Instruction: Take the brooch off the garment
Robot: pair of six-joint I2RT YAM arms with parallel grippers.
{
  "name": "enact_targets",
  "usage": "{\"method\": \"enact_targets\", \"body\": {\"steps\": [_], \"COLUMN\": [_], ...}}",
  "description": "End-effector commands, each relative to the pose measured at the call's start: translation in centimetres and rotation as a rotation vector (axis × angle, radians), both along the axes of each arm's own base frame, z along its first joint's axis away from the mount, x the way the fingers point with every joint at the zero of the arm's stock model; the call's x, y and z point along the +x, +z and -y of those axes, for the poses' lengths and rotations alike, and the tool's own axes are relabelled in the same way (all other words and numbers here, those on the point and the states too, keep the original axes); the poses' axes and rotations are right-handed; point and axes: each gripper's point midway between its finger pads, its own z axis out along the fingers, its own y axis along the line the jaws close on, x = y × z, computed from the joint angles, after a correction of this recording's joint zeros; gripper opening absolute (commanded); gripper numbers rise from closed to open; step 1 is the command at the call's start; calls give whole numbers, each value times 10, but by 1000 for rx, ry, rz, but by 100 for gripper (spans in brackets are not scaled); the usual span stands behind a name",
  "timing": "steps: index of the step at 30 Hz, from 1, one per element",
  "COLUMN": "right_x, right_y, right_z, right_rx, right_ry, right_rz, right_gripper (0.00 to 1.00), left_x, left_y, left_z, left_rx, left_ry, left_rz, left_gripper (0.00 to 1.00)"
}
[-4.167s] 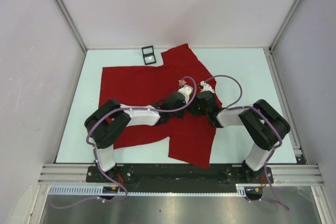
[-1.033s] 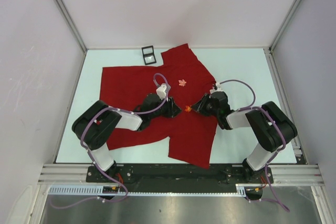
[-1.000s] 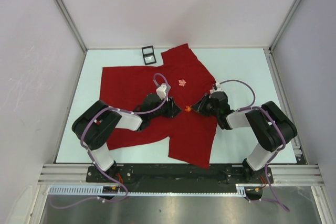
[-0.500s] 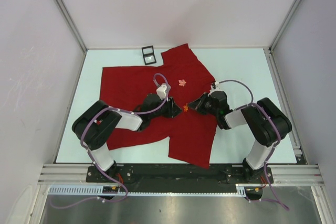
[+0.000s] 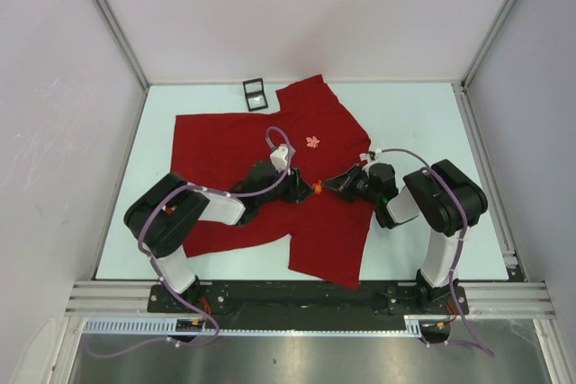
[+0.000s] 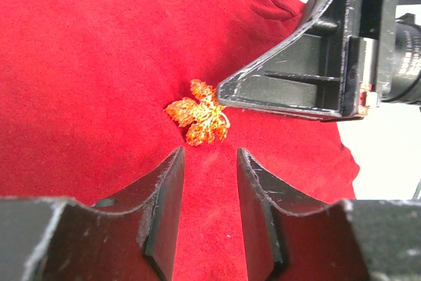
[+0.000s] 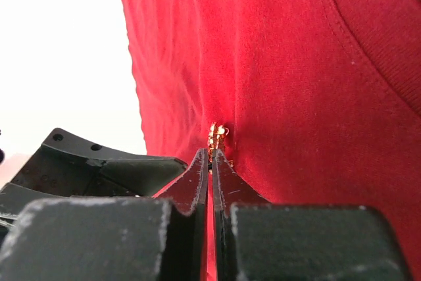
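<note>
An orange leaf-shaped brooch [image 6: 198, 113] is seen pinned on a red T-shirt [image 5: 225, 146] spread across the middle of the table [image 5: 423, 123], between the shirt's centre and its right edge. The right gripper [image 7: 210, 156] is closed, its tips pinched on the brooch's edge. The left gripper [image 6: 210, 154] is partly open, its fingers [image 6: 164, 202] rested on the cloth just beside the brooch. A small pink ornament [image 5: 312, 141] is seen nearer the table's far edge.
</note>
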Motion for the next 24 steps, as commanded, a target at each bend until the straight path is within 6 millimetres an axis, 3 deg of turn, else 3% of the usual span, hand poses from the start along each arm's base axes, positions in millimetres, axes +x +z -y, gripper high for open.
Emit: {"method": "enact_targets", "body": {"steps": [1, 10, 24], "right_x": [-7, -10, -13], "right_y": [3, 13, 26], "right_z": [-8, -12, -22], "right_rx": [99, 212, 253], "right_ry": [30, 39, 77], "right_rz": [-23, -11, 27], "right_gripper": [0, 0, 0], "left_x": [6, 3, -17], "left_y": [17, 22, 53], "left_z": [7, 8, -8], "left_rx": [-23, -28, -105], "left_ry": [-9, -20, 15], "left_rz": [73, 77, 41], "left_gripper": [43, 45, 53]}}
